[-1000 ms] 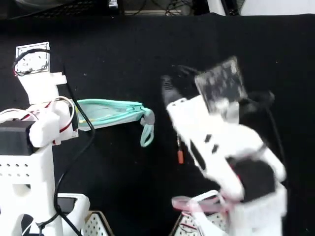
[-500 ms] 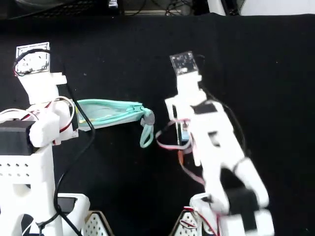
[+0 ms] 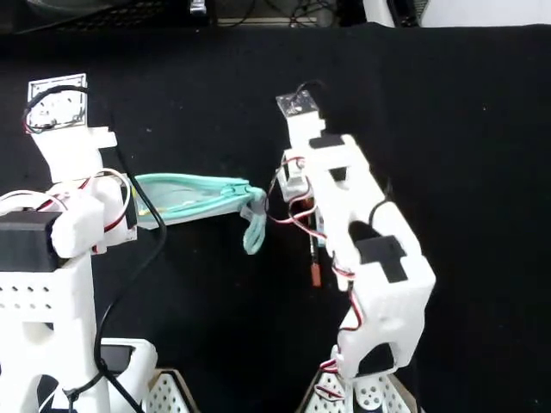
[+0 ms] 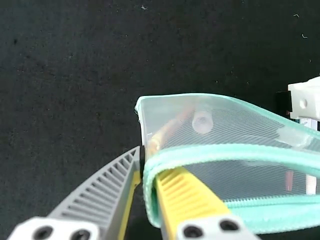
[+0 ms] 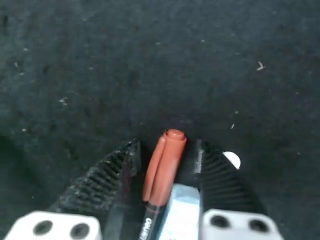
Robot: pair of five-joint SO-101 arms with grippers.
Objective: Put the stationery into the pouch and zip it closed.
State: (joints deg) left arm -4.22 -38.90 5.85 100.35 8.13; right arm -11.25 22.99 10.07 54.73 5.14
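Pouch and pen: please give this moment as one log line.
left claw: shut on pouch | right claw: open, astride red pen

High cam is fixed overhead and well back, looking steeply down over the whole table; left wrist cam sits tight on one end of the pouch, right wrist cam faces down at the tabletop, close on the red pen; high view covers both spots mid-frame.

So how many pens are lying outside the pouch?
1: the red pen, on the table between the fingers of the right gripper. What's in the pouch is too blurred to name; the arm may hide more.
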